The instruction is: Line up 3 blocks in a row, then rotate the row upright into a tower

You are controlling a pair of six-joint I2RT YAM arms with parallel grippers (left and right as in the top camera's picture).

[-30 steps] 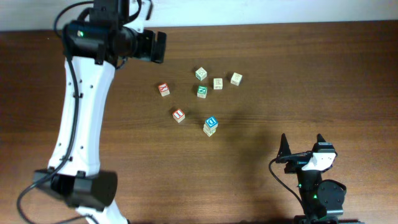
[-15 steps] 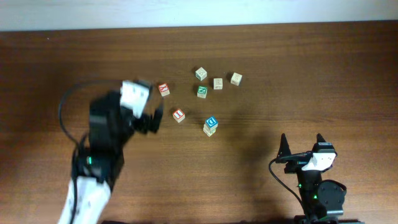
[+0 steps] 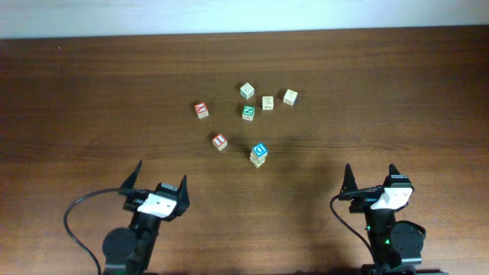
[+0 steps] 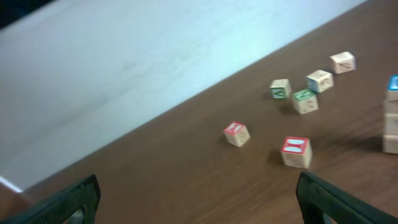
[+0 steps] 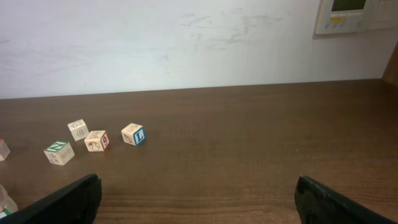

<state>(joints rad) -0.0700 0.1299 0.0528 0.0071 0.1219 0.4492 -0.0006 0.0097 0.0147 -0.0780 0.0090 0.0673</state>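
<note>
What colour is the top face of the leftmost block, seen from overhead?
Red, on the leftmost block; the overhead view shows it best.

blue block [image 4: 393, 83] cut by edge (right), lettering blurred

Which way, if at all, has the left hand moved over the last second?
Yes. Overhead, the left hand has drawn back from beyond the red-lettered cube toward the near edge of the table, and now sits open, well short of that cube.

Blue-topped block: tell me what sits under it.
The blue-topped block rests on a pale wooden cube, which stands on more stacked cubes. Only that cube's side shows; its top face is covered.
</note>
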